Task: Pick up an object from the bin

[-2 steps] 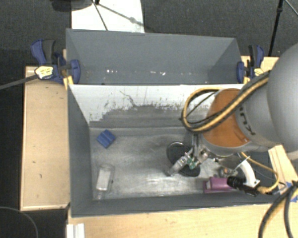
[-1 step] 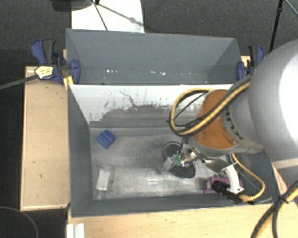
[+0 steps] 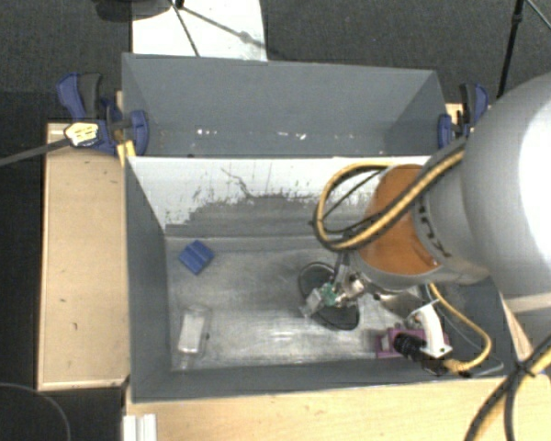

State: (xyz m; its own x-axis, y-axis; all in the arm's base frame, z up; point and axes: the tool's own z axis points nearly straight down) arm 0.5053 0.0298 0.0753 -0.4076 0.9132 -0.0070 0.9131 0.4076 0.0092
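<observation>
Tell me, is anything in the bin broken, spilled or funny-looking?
Nothing looks broken or spilled. The small blue block and the clear plastic piece lie apart on the left of the grey metal bin; a dark round thing lies right of the middle. Only the bin's back wall and bottom are scuffed, which looks like wear.

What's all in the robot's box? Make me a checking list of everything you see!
Surface: grey metal bin, bottom scuffed.
Job's things: blue block rear left; clear plastic piece front left; dark round thing mid-right; purple piece front right.
Clutter: nothing seen.
Grippers: gripper low over the dark round thing.
Cables: yellow-and-black cables looped at the wrist.
Surroundings: dark floor; white sheet behind the bin.
</observation>
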